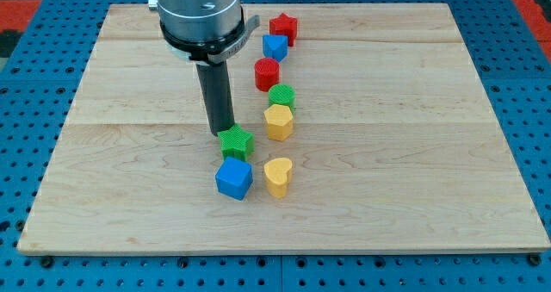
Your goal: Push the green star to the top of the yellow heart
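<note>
**Rod tip at the green star, push toward the yellow heart under way**

I had no pincer to spread or press together; my arm ended in a dark rod, and my tip point(223, 133) sat touching or just beside the upper-left edge of the green star point(236, 141). The star lay near the middle of the wooden bench point(413, 154), touching or just above the blue cube point(233, 178). The yellow heart point(278, 176) stood just to the view's right of that cube, lower and to the right of the star.

Above the heart, a column ran toward the view's top: a yellow block point(278, 121), a green block point(281, 96), a red block point(267, 73), a blue block point(275, 46) and a red star point(283, 27).

I judged the push to be in its middle stage. The star needed to travel to the view's right, into the gap between the heart and the yellow block, without nudging either or dragging the cube.

No brand, label or writing could be read.
</note>
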`<move>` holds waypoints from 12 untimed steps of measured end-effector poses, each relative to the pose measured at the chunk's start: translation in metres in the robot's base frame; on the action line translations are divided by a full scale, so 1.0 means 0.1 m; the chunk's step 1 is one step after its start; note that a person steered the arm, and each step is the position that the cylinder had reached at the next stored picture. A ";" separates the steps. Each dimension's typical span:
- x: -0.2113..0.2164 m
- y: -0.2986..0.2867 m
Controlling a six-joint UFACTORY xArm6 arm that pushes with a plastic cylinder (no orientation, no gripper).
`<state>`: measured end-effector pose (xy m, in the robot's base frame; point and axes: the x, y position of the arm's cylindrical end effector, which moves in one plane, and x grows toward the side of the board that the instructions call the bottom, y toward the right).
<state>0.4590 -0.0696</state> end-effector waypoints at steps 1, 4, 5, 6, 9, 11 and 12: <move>0.00 -0.10; 0.11 0.82; 0.11 0.80; 0.11 0.61; 0.51 0.16; 0.68 0.18; 0.68 0.14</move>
<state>0.5271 -0.0553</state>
